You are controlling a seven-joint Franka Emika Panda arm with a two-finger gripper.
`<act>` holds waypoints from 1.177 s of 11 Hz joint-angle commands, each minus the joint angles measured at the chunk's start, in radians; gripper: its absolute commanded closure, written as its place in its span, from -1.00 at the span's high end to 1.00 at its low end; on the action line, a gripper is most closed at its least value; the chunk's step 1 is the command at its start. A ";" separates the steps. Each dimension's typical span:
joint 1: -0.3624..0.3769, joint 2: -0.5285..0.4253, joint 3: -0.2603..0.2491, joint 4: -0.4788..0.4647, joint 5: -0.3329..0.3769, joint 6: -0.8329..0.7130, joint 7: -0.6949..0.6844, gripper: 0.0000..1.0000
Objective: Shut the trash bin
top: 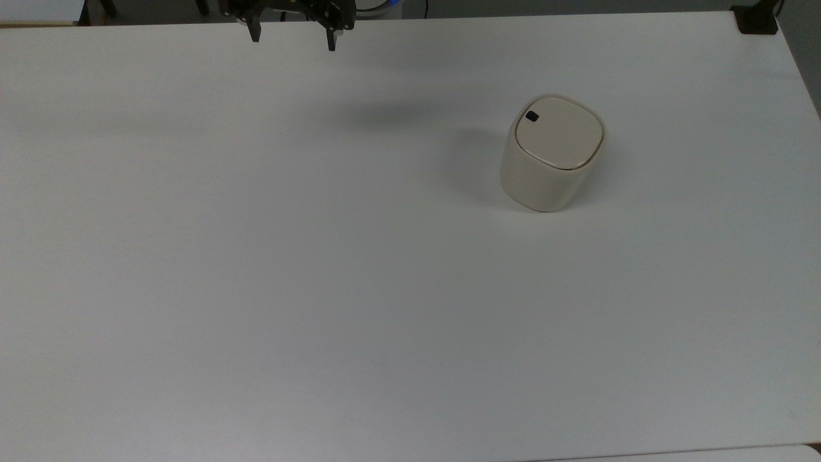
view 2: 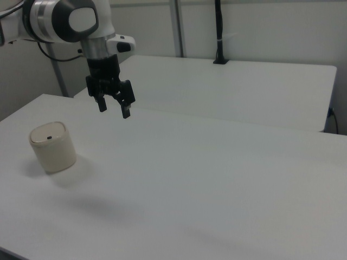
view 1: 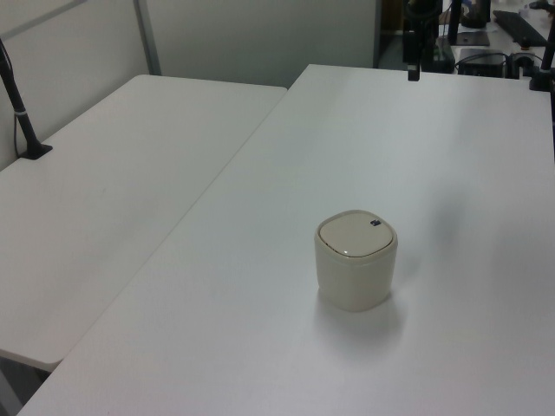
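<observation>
The cream-beige trash bin [top: 551, 154] stands upright on the white table [top: 321, 256], its flat lid down flush on the body with a small black button [top: 532, 116] at one corner. The bin appears mid-table in the left view [view 1: 355, 260] and at the right view's left [view 2: 52, 147]. My gripper [top: 292, 33] hangs high at the top view's upper edge, far to the left of the bin, fingers spread wide with nothing between them. In the right view the gripper [view 2: 113, 107] floats above the table, apart from the bin. A finger [view 1: 414, 61] shows at the left view's top.
A second white table [view 1: 104, 199] stands alongside, with a black post [view 1: 19, 108] clamped to it. A black clamp [top: 755, 19] sits at the top view's far right corner. Monitors and cables lie behind the table in the left view.
</observation>
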State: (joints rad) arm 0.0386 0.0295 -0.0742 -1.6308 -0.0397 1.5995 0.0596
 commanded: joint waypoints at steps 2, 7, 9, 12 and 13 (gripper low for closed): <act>-0.016 -0.034 0.002 -0.015 -0.008 0.016 0.055 1.00; -0.019 -0.031 -0.002 -0.014 -0.011 0.031 0.054 1.00; -0.017 -0.031 -0.002 -0.014 -0.014 0.030 0.055 1.00; -0.017 -0.031 -0.002 -0.014 -0.015 0.030 0.054 1.00; -0.019 -0.031 -0.002 -0.014 -0.015 0.030 0.054 1.00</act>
State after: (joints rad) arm 0.0163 0.0164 -0.0744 -1.6267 -0.0403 1.6060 0.0973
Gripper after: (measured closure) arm 0.000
